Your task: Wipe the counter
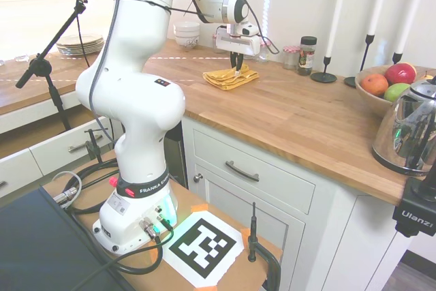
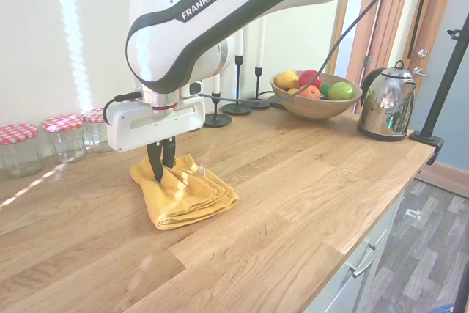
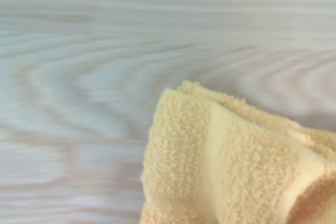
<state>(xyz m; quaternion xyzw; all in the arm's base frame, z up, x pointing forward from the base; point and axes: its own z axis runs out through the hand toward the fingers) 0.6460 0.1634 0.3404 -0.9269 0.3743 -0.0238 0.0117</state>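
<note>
The jars point(image 2: 66, 135) stand back against the wall, leaving the counter point(image 2: 293, 181) bare for wiping, and on it the folded yellow cloth point(image 2: 187, 194) lies under the gripper point(image 2: 161, 166), which is clenched on the cloth's upper fold, likely so it can be dragged flat over the wood. The wrist view shows the terry weave and grain; both exterior views show the cabinets point(image 1: 259, 175) below.
</note>
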